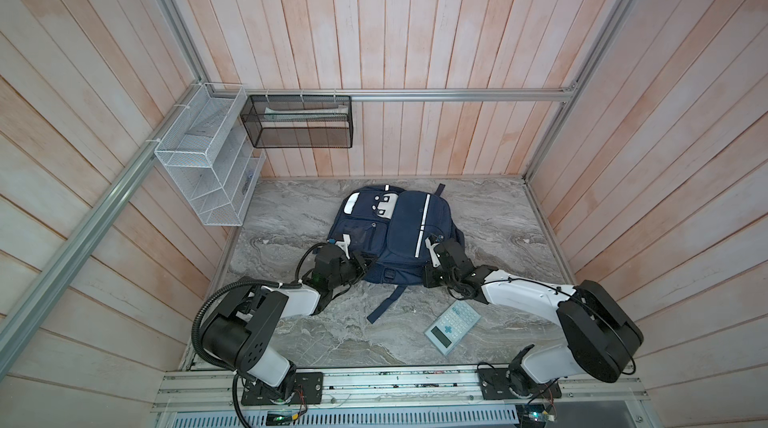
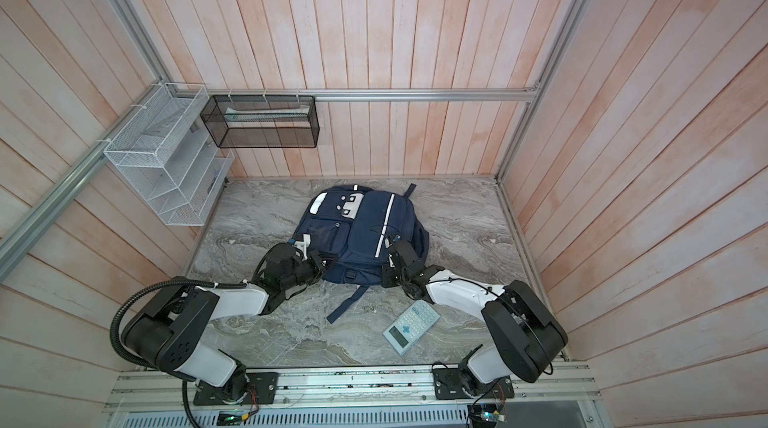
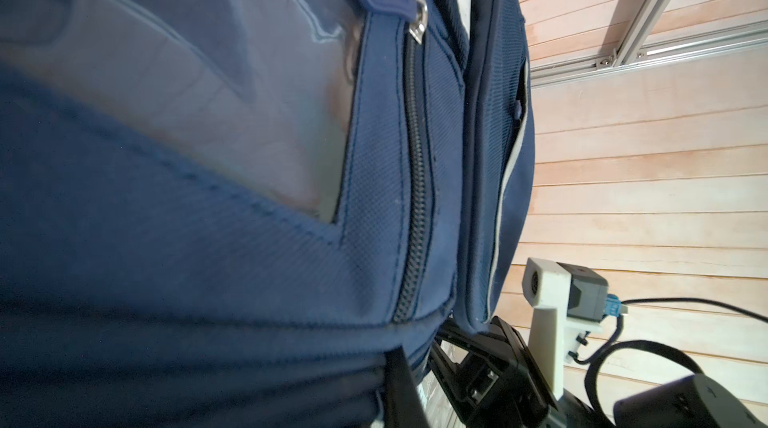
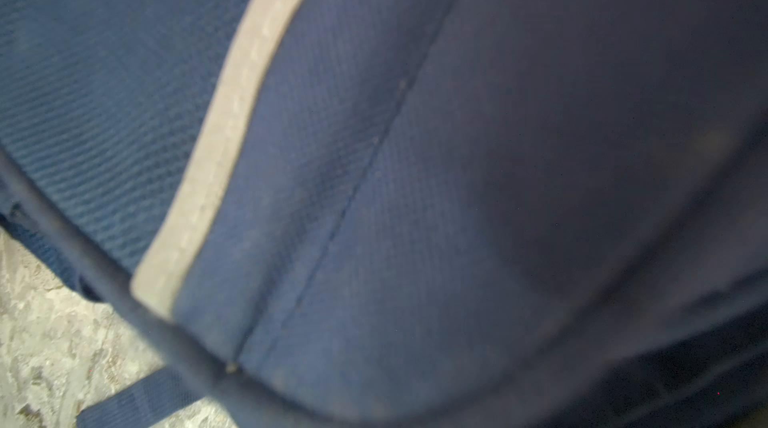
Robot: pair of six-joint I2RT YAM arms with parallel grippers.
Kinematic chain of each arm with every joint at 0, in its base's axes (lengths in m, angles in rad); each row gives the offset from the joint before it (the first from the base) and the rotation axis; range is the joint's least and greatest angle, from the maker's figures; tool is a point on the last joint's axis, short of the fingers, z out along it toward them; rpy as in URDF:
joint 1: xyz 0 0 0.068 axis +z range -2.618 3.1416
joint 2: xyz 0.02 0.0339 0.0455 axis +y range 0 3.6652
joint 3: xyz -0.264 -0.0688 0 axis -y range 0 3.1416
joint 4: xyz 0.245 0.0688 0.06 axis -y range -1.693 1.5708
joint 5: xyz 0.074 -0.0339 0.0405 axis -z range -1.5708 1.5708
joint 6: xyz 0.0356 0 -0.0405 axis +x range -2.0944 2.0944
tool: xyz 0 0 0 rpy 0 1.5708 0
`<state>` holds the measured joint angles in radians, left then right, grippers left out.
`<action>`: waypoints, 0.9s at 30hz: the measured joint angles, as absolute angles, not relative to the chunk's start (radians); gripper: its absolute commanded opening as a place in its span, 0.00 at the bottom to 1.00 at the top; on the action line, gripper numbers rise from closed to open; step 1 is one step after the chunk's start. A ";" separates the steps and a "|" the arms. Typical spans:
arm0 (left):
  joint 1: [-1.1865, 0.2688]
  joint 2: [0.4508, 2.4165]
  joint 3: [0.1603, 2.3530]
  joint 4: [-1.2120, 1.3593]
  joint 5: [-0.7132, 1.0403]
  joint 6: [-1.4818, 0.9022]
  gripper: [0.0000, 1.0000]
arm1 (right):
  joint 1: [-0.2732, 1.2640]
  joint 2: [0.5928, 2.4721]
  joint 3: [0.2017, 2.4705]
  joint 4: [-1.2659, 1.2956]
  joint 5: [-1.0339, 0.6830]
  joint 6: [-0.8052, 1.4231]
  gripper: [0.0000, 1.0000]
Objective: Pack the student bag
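The large navy-blue fabric student bag lies flat on the grey marbled worktop near its far edge. Left gripper and right gripper, both closed, touch the bag's near corners; grip unclear.

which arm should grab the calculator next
Probably the right. The calculator lies on the table nearer the right gripper, on its side of the strap dangling from the student bag. The left gripper sits at the bag's other near corner and would have to cross that strap.
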<state>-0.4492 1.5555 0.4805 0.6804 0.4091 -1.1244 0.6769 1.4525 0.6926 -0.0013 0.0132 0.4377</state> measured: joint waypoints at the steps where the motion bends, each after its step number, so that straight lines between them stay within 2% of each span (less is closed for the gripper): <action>1: -0.443 1.549 0.480 0.677 0.416 -1.121 0.00 | 0.673 1.440 0.693 -0.006 0.006 0.434 0.00; 8: -0.415 1.511 0.482 0.666 0.484 -1.102 0.00 | 0.590 1.327 0.693 -0.045 -0.110 0.371 0.00; 14: -0.400 1.509 0.500 0.654 0.546 -1.091 0.00 | 0.492 1.319 0.700 -0.073 -0.224 0.355 0.00; 19: -0.384 1.509 0.522 0.630 0.569 -1.077 0.00 | 0.485 1.309 0.721 -0.087 -0.256 0.377 0.00; 23: -0.363 1.507 0.545 0.587 0.571 -1.047 0.01 | 0.516 1.299 0.729 -0.091 -0.257 0.405 0.00; 26: -0.298 1.518 0.590 0.522 0.572 -1.016 0.01 | 0.635 1.301 0.751 -0.088 -0.189 0.428 0.00; 27: -0.273 1.531 0.613 0.510 0.574 -1.012 0.04 | 0.679 1.308 0.765 -0.084 -0.171 0.439 0.00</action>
